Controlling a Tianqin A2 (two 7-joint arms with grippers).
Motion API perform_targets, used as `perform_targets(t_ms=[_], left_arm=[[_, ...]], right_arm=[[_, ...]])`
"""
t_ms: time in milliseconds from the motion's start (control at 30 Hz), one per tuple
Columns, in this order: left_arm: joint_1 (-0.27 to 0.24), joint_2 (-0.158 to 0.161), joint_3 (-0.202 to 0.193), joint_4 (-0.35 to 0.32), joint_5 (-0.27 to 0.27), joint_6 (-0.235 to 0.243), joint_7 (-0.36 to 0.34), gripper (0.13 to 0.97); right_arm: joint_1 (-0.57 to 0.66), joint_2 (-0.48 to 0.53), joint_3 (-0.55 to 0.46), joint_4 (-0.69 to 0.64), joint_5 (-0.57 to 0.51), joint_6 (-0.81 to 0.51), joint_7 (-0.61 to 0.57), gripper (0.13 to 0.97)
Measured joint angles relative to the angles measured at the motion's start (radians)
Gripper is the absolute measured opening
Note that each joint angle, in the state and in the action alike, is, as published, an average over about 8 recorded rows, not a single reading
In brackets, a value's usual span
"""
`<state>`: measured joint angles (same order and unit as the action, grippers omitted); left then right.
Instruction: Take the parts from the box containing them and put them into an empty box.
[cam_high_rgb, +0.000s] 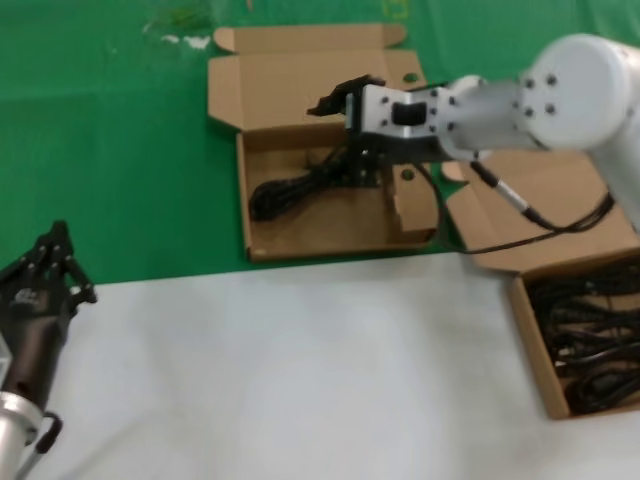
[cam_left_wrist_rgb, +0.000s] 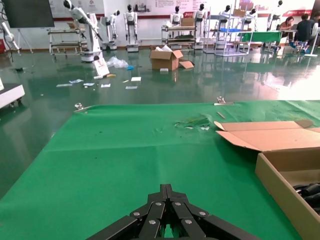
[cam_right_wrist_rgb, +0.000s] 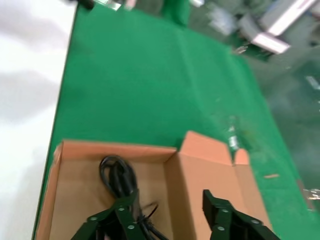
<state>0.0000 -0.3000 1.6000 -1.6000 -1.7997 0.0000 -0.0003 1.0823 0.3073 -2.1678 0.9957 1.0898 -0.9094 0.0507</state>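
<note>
The box with a round-holed inner flap (cam_high_rgb: 405, 176) lies open at the centre (cam_high_rgb: 243, 200), and one black coiled cable (cam_high_rgb: 290, 190) lies on its floor. My right gripper (cam_high_rgb: 350, 135) hovers over this box, open and empty. In the right wrist view its fingertips (cam_right_wrist_rgb: 169, 197) are partly spread, one over the cable (cam_right_wrist_rgb: 117, 172) and one over the lid (cam_right_wrist_rgb: 210, 160). The plain-lidded box (cam_high_rgb: 530, 340) at the front right holds several more cables (cam_high_rgb: 590, 340). My left gripper (cam_high_rgb: 55, 235) is shut and parked at the front left.
The centre box's lid (cam_high_rgb: 300, 80) lies flat behind it, and the right box's lid (cam_high_rgb: 540, 215) lies behind that box. A green mat (cam_high_rgb: 110, 150) covers the far half of the table and white surface (cam_high_rgb: 300, 370) the near half. The left wrist view shows the centre box's wall (cam_left_wrist_rgb: 280, 180).
</note>
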Motion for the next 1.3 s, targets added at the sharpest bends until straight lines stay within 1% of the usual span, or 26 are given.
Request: perform_targets(t_ms=[233,367,633,667,767,933,1033,1067,1233,1300], left_arm=[[0.0,0.0,0.0,0.0,0.0,0.0,0.0,0.14],[0.0,0.0,0.0,0.0,0.0,0.0,0.0,0.14],[0.0,0.0,0.0,0.0,0.0,0.0,0.0,0.155],[0.0,0.0,0.0,0.0,0.0,0.0,0.0,0.158],[0.0,0.0,0.0,0.0,0.0,0.0,0.0,0.164],[0.0,0.0,0.0,0.0,0.0,0.0,0.0,0.221],[0.0,0.0,0.0,0.0,0.0,0.0,0.0,0.255],[0.0,0.0,0.0,0.0,0.0,0.0,0.0,0.255],[0.0,0.0,0.0,0.0,0.0,0.0,0.0,0.352],[0.0,0.0,0.0,0.0,0.0,0.0,0.0,0.392]], right_arm=[[-0.175,0.106,0.103,0.272,0.031,0.039,0.156,0.523],[-0.254,0.141,0.143,0.365,0.041,0.06,0.214,0.523],[-0.298,0.144,0.166,0.394,0.063,0.09,0.221,0.728],[-0.306,0.142,0.17,0.396,0.069,0.098,0.219,0.728],[-0.332,0.137,0.183,0.403,0.09,0.124,0.21,0.782],[-0.381,0.128,0.209,0.416,0.132,0.177,0.192,0.872],[-0.413,0.122,0.225,0.425,0.158,0.21,0.181,0.892],[-0.424,0.12,0.231,0.428,0.167,0.221,0.177,0.902],[-0.478,0.109,0.258,0.442,0.211,0.278,0.159,0.951],[-0.499,0.105,0.269,0.448,0.229,0.3,0.151,0.952]])
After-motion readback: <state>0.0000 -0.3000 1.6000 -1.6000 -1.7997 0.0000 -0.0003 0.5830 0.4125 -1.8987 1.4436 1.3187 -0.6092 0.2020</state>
